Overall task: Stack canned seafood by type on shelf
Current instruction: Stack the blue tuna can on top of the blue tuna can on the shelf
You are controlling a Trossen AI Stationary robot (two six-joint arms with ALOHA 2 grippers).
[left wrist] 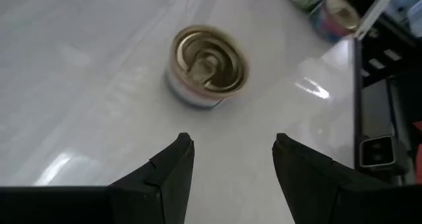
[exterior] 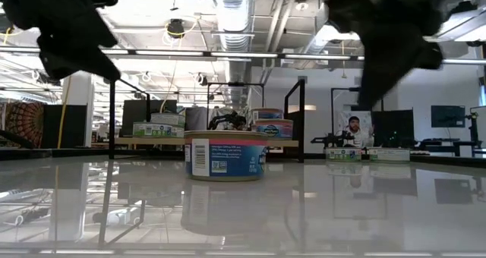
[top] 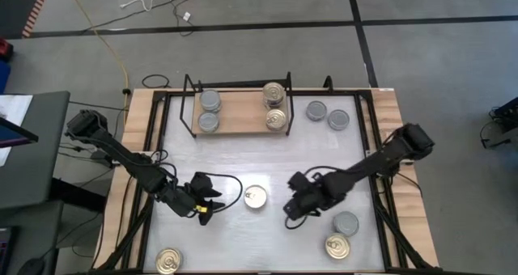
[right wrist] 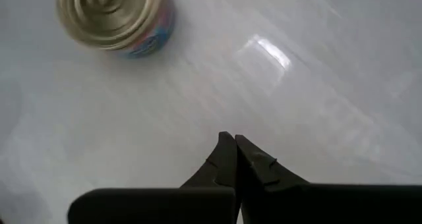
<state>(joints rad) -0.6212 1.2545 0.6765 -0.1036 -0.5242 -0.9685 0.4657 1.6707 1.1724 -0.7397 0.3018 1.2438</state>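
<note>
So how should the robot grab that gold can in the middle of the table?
Probably by its round side wall, from above. The gold can stands upright and alone, lid up, so the left gripper, open and nearest, could drop its fingers on opposite sides of it.

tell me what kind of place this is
Probably a robotics lab or industrial workspace: exposed ceiling ducts and strip lights, monitors on desks behind the white table, and cables trailing over a taped grey floor.
</note>
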